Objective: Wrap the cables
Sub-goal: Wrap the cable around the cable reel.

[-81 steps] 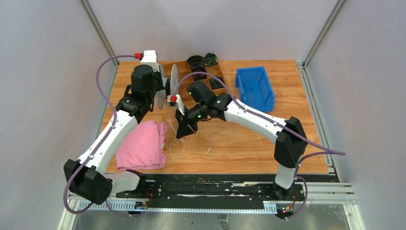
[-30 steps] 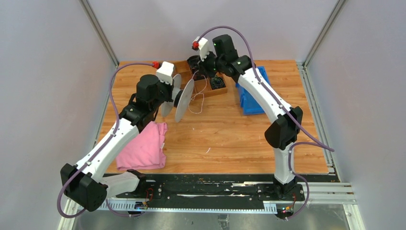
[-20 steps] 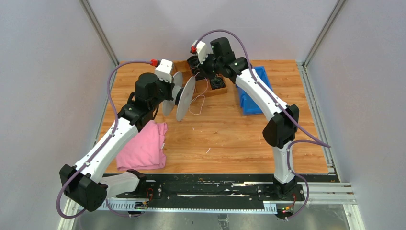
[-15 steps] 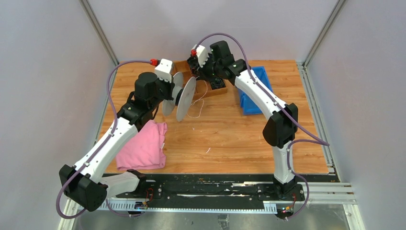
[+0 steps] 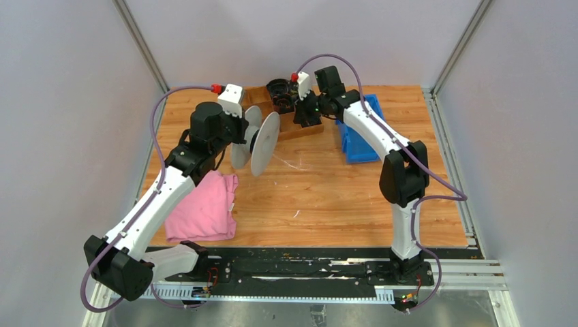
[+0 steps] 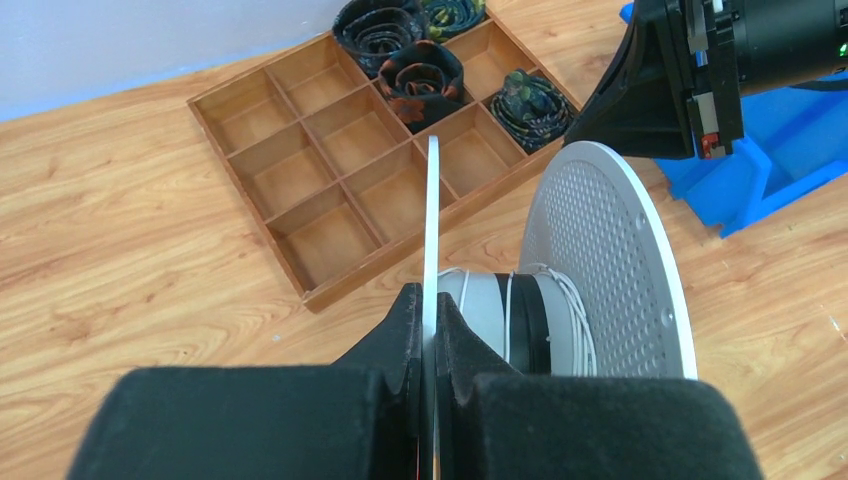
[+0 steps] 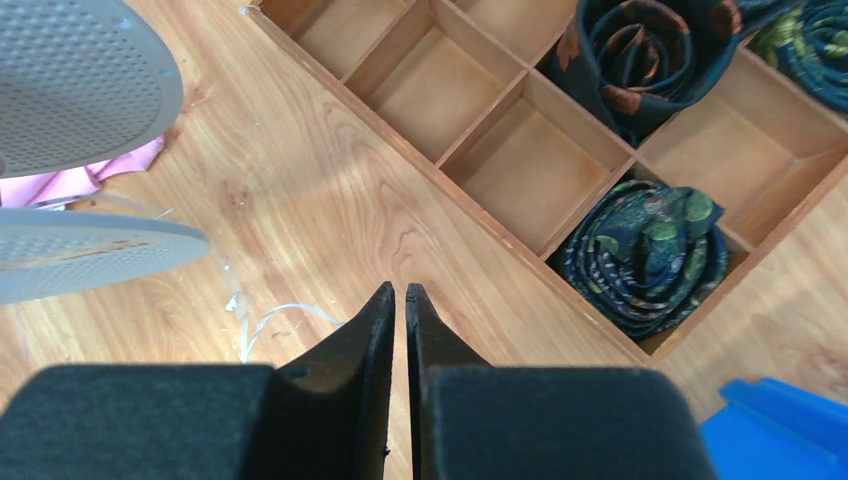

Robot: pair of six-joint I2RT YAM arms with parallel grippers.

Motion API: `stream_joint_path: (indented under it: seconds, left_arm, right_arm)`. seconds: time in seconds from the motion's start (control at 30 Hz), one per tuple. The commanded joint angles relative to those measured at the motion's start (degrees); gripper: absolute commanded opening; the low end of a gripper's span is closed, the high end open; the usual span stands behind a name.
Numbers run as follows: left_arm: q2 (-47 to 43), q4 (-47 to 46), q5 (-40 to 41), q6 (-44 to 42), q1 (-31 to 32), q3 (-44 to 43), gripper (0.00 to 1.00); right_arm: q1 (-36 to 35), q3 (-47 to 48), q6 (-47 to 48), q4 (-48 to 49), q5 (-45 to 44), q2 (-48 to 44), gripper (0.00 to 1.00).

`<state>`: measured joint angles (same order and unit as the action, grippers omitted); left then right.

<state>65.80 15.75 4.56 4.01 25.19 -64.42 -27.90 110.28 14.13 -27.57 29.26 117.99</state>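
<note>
The cable is a very thin white wire. Part of it is wound on the hub (image 6: pixel 575 330) of a spool (image 5: pixel 264 143) with two white perforated discs. A loose strand lies on the wood below the spool (image 5: pixel 294 164) and curls beside my right fingers (image 7: pixel 285 308). My left gripper (image 5: pixel 235 139) is shut on the edge of the spool's nearer disc (image 6: pixel 432 300) and holds the spool on edge above the table. My right gripper (image 5: pixel 298 116) hovers over the tray's front rim with its jaws closed to a hairline gap (image 7: pixel 400 288). No wire shows between them.
A wooden divided tray (image 5: pixel 290 131) stands at the back, its rim also in the left wrist view (image 6: pixel 300 190), with dark rolled bundles (image 7: pixel 650 250) in some cells. A blue bin (image 5: pixel 351 146) sits right of it. A pink cloth (image 5: pixel 203 208) lies at front left.
My right gripper carried the wire up from the table, over the spool to the back, then down and right to the tray. The hanging loop is gone and a strand lies on the wood.
</note>
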Motion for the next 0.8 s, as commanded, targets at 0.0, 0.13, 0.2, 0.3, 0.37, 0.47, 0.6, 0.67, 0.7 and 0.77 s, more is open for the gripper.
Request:
stream_joint_path:
  seconds: [0.0, 0.13, 0.2, 0.3, 0.37, 0.47, 0.6, 0.67, 0.7, 0.77]
  left_arm:
    - [-2.3, -3.3, -1.5, 2.1, -0.8, -2.9, 0.01]
    - [-2.6, -3.3, -1.8, 2.7, -1.5, -3.1, 0.0]
    - [-2.6, -3.0, -2.2, 3.0, -1.9, -3.5, 0.0]
    - [-2.5, -2.6, -2.8, 3.6, -2.4, -4.4, 0.0]
    - [-2.4, -2.3, -3.3, 4.0, -2.6, -5.0, 0.0]
    - [-2.1, -2.1, -4.4, 5.0, -2.9, -5.6, 0.01]
    - [-1.8, -2.0, -5.9, 6.4, -3.4, -6.0, 0.0]
    - [-1.8, -1.9, -6.6, 6.9, -3.7, -6.1, 0.0]
    - [-1.7, -1.8, -6.8, 7.2, -3.9, -6.1, 0.01]
    - [-1.7, -1.8, -7.4, 7.7, -4.1, -6.2, 0.0]
  right_arm:
    - [1.0, -1.9, -4.2, 3.3, 5.8, 0.5, 0.1]
    - [1.7, -3.3, -4.6, 3.4, 7.4, -0.6, 0.16]
    - [2.4, -4.2, -5.4, 3.3, 8.5, -1.7, 0.22]
    - [3.4, -6.2, -7.9, 3.5, 13.8, -2.6, 0.3]
    - [3.8, -7.7, -9.1, 3.6, 17.1, -2.9, 0.34]
    - [3.9, -11.2, -10.5, 5.5, 21.6, -3.1, 0.44]
    - [3.9, -15.8, -13.4, 10.4, 25.4, -2.4, 0.55]
    - [3.8, -17.4, -14.6, 13.1, 27.1, -1.8, 0.56]
    - [3.8, -18.1, -15.1, 14.3, 28.0, -1.7, 0.56]
    - [3.6, -19.2, -15.6, 16.5, 28.9, -1.3, 0.57]
